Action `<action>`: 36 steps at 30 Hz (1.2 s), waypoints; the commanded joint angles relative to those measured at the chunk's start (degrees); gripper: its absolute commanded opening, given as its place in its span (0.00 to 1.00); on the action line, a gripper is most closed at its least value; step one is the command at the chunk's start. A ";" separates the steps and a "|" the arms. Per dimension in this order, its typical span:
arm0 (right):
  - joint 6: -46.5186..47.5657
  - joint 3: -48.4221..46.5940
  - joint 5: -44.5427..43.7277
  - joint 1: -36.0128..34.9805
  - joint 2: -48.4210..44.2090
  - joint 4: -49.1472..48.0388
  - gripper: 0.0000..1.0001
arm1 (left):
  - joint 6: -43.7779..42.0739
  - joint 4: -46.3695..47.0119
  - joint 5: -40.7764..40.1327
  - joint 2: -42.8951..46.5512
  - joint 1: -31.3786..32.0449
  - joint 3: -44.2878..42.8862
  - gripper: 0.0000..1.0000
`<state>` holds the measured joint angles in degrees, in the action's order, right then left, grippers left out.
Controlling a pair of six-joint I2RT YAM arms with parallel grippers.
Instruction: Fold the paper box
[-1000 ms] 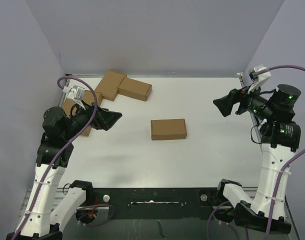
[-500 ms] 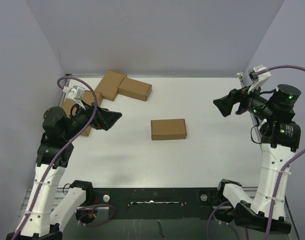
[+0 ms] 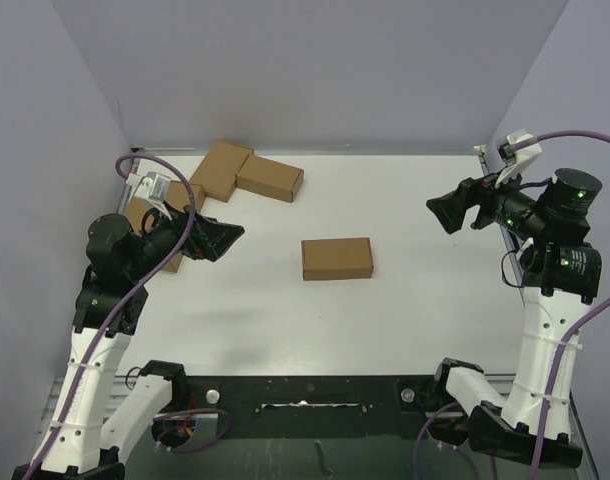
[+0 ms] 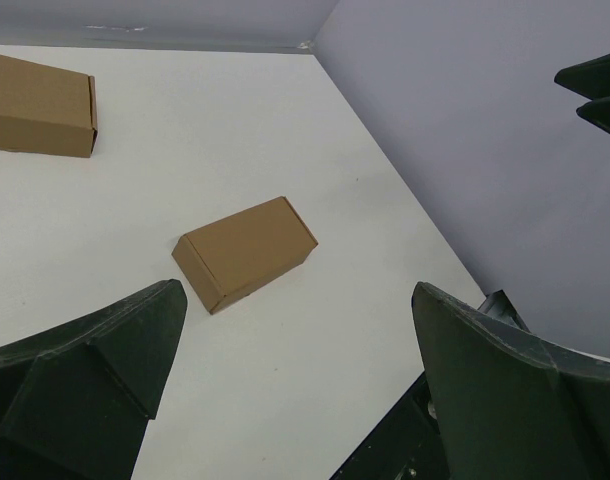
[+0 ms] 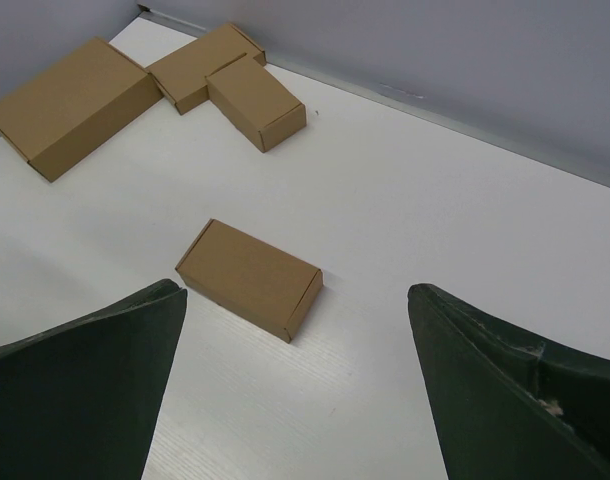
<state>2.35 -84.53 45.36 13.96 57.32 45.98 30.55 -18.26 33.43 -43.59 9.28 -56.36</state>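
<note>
The paper box (image 3: pixel 337 258) lies closed as a small brown rectangular carton at the middle of the white table; it also shows in the left wrist view (image 4: pixel 245 251) and the right wrist view (image 5: pixel 250 278). My left gripper (image 3: pixel 223 237) hangs raised over the table's left side, open, with nothing between its fingers (image 4: pixel 95 380). My right gripper (image 3: pixel 443 212) is held up at the right side, open and empty, its fingers (image 5: pixel 505 390) wide apart. Both grippers are well apart from the box.
A pair of small brown cartons (image 3: pixel 247 174) touch at a corner at the back left. A larger flat brown carton (image 3: pixel 161 222) lies partly under my left arm. Grey walls close in the table; the black base rail (image 3: pixel 305 405) runs along its near edge.
</note>
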 commanded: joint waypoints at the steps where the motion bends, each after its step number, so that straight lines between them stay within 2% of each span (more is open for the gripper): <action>1: 0.11 -0.61 -0.67 0.23 -1.67 -1.24 0.98 | -1.19 1.57 -0.39 1.13 -0.23 -0.40 0.98; 24: 2.73 -0.01 -0.57 0.13 -1.06 -0.93 0.98 | -1.54 1.82 -0.11 -0.35 -0.24 -0.68 0.98; 36: -0.89 1.02 -2.02 0.06 -1.16 -2.01 0.98 | -1.23 2.13 0.12 -1.04 -0.23 -0.71 0.98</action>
<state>3.25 -83.22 44.60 13.96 56.40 46.13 29.74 -18.28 33.45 -44.40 9.28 -55.79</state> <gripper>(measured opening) 0.980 0.979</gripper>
